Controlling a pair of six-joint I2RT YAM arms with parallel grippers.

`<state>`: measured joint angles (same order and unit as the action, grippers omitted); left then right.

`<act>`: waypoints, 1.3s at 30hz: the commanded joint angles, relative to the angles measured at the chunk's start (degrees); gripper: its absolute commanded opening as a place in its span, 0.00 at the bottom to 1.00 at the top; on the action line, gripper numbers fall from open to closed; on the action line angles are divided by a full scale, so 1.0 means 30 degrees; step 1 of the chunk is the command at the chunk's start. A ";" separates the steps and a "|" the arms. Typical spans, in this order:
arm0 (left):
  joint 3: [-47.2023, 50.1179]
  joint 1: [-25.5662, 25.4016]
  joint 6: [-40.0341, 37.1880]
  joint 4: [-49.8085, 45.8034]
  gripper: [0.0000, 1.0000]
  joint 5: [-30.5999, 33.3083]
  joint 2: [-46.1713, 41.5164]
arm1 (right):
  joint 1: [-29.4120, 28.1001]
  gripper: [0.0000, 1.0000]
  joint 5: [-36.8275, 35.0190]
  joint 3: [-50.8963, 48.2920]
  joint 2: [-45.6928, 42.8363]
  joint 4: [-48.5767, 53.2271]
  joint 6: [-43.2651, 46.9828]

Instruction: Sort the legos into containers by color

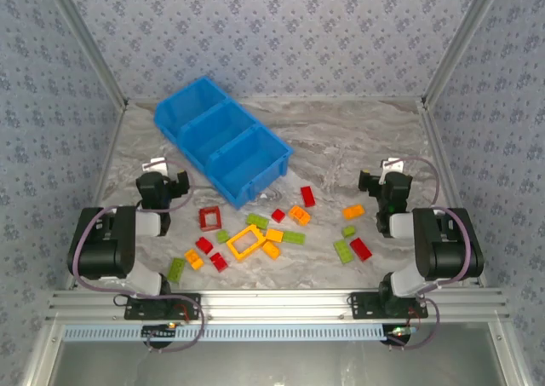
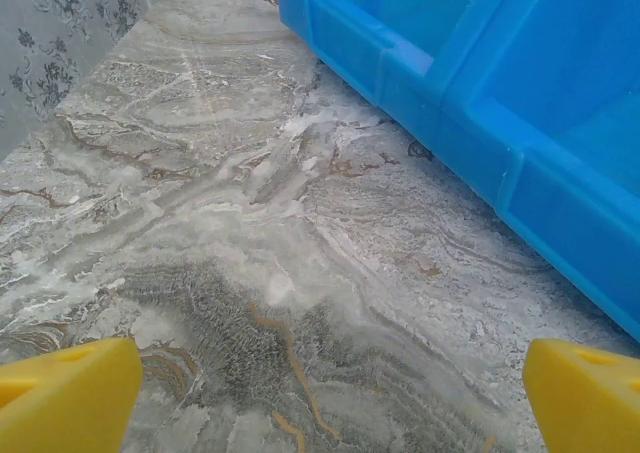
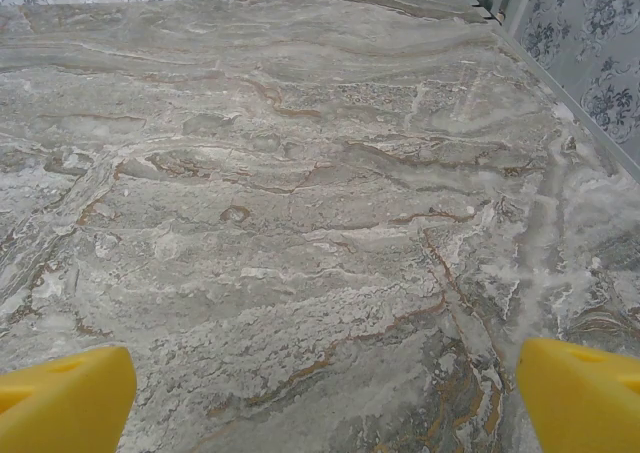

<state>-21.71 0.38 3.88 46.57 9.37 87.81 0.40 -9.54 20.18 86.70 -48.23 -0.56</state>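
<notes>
Red, orange-yellow and lime green legos lie scattered on the marble table between the two arms. Among them are a red open frame (image 1: 209,218), a yellow open frame (image 1: 246,242), a red brick (image 1: 307,196) and an orange brick (image 1: 352,210). The blue three-compartment tray (image 1: 266,181) sits diagonally behind them, and all its compartments look empty. My left gripper (image 1: 162,175) hovers at the tray's near left, open with nothing between its yellow fingertips (image 2: 65,398); the tray's wall (image 2: 470,143) is at its upper right. My right gripper (image 1: 387,180) is open over bare table (image 3: 300,223), right of the bricks.
Patterned walls and metal frame rails close the table at the back and both sides (image 1: 430,122). A green brick (image 1: 176,269) lies close to the left arm's base, and a green (image 1: 344,250) and a red brick (image 1: 361,249) lie near the right arm's base.
</notes>
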 commanded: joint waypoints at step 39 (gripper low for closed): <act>-1.4810 -0.4373 0.8733 -2.5798 0.98 -0.2029 -1.2081 | -0.3693 0.74 0.1295 1.8141 -0.7590 3.0805 -1.4320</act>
<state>-64.12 -14.46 19.03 -9.02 14.31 50.02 -8.08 -12.53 75.29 58.81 17.30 -30.26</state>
